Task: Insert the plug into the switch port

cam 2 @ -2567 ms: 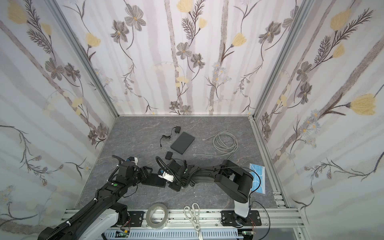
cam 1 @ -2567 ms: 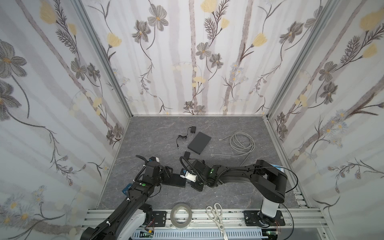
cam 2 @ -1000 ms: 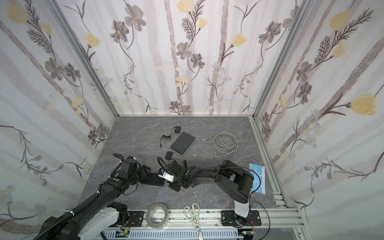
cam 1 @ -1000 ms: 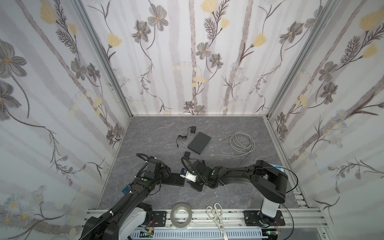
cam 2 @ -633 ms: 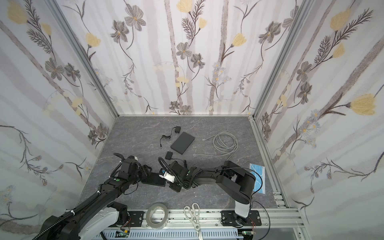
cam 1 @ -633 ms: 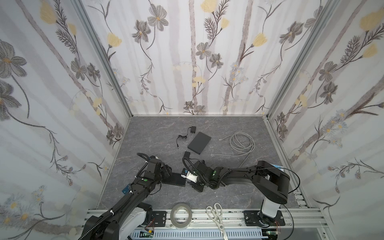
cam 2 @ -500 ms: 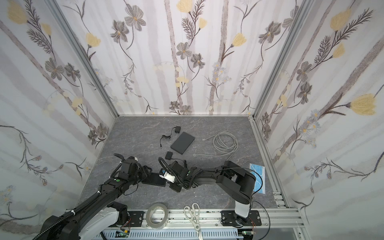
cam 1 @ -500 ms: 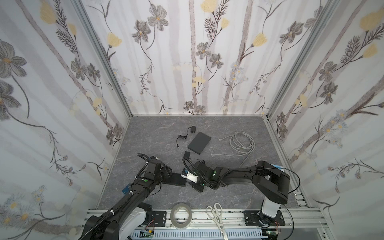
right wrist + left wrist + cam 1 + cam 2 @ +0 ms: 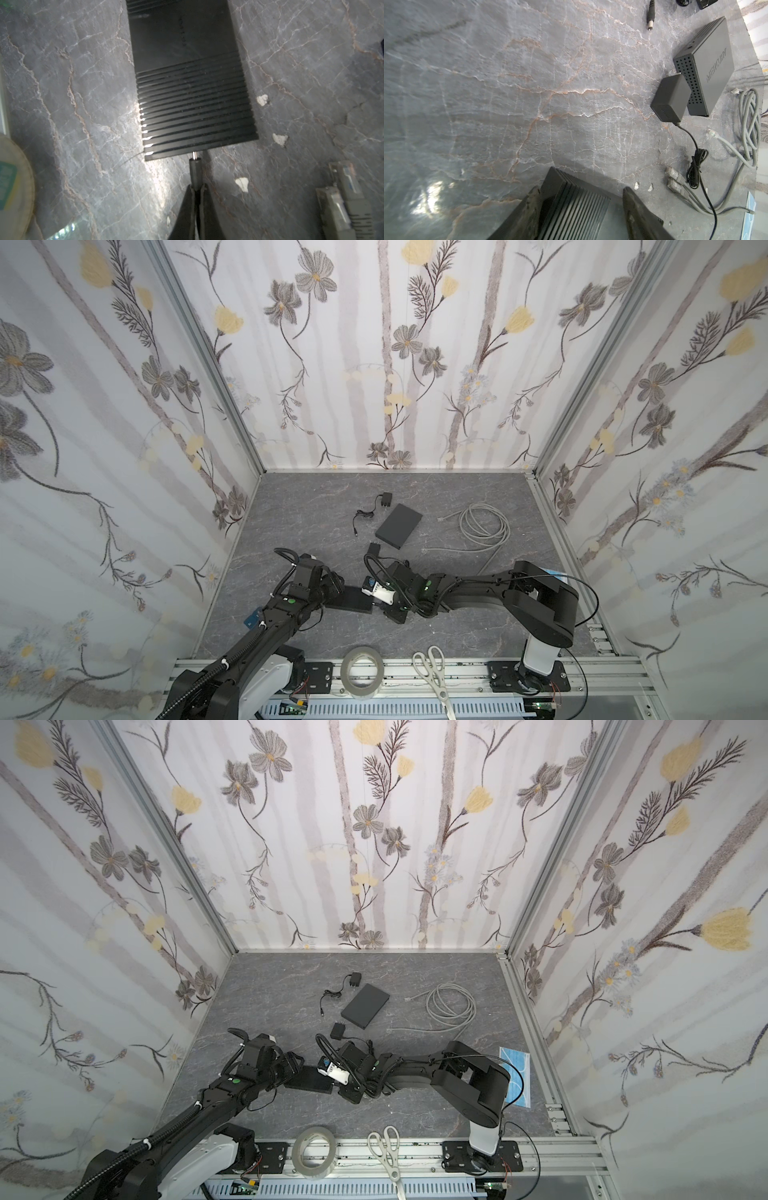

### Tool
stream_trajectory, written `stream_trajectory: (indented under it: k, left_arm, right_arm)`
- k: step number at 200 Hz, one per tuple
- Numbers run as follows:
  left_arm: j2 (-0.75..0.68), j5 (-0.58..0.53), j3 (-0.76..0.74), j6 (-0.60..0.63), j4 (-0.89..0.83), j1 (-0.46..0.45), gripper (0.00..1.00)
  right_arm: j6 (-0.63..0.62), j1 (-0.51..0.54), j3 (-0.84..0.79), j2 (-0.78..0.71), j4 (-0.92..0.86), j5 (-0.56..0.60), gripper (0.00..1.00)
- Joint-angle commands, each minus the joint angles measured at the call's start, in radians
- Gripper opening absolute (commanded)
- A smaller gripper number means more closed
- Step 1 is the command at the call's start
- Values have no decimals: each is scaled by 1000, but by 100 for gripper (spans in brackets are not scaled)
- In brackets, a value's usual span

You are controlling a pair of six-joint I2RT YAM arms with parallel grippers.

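The black ribbed switch (image 9: 355, 600) (image 9: 309, 1080) lies flat at the front of the table between both grippers. My left gripper (image 9: 581, 188) (image 9: 337, 592) is open over the ribbed left end of the switch (image 9: 575, 209). One of its fingers (image 9: 530, 209) lies against the end face and the other over the smooth top. My right gripper (image 9: 196, 188) (image 9: 376, 605) is shut on the black barrel plug (image 9: 195, 168). The plug's metal tip meets the near end face of the switch (image 9: 187, 87), and a short bit of bare metal still shows.
A grey Mercury switch (image 9: 708, 62) (image 9: 398, 526), a black power adapter (image 9: 670, 101), a spare barrel plug (image 9: 651, 18) and a grey cable coil (image 9: 484, 526) lie behind. Network plugs (image 9: 340, 197) lie beside the right gripper. A tape roll (image 9: 361, 670) and scissors (image 9: 432, 668) lie on the front rail.
The left arm has shifted and settled over the switch's left end. Over the last second both grippers stay almost still, and the right one keeps hold of the plug.
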Motion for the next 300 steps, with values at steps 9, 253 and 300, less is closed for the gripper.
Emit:
stream_trajectory:
  k: [9, 253, 300]
  left_arm:
    - [4, 15, -3, -6, 28, -1, 64]
    - [110, 80, 8, -13, 129, -52, 62]
    - [104, 70, 4, -3, 122, -65, 51]
  right_arm:
    - [4, 0, 23, 12, 27, 5, 0]
    - [-110, 0, 202, 74, 8, -20, 0]
    - [-115, 0, 239, 79, -7, -13, 0]
